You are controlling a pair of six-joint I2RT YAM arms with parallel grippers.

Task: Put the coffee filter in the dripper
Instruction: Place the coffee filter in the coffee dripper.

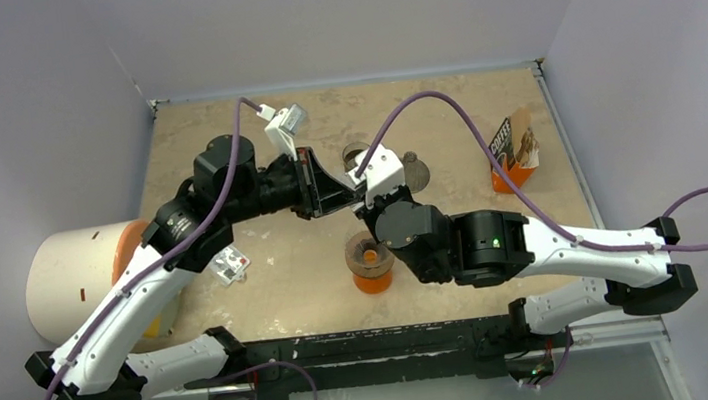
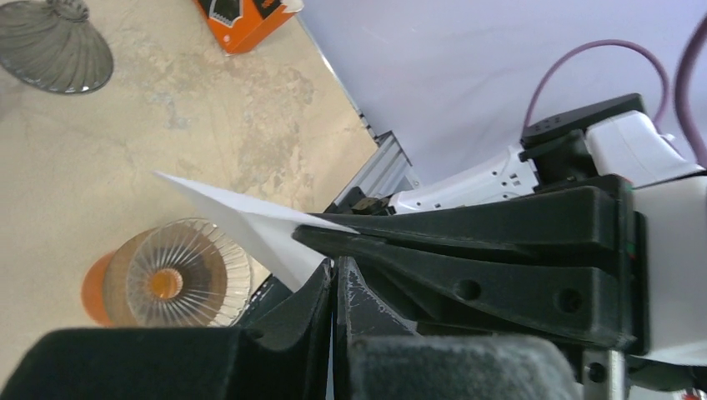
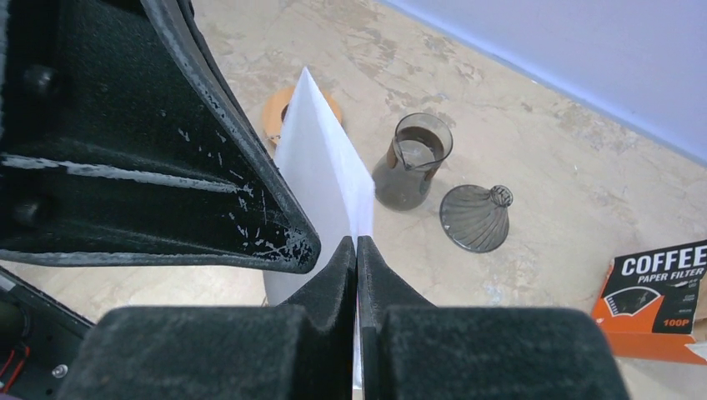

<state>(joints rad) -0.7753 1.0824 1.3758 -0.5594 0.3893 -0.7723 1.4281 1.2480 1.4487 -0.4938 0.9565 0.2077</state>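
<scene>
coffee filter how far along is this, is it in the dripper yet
Done: the filter is picked up, pinched by both the left gripper and the right gripper.
In hand: it is held in the air between them and looks folded flat, not opened into a cone.
Left: the dripper on the orange vessel is empty, so the filter has yet to be opened and seated in it.

Soft, even light; faint shadows; right hand (image 3: pixel 357 246) close-up blurred.

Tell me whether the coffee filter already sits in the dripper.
No, the coffee filter is pinched flat in the left gripper, clear of the empty dripper.
</scene>
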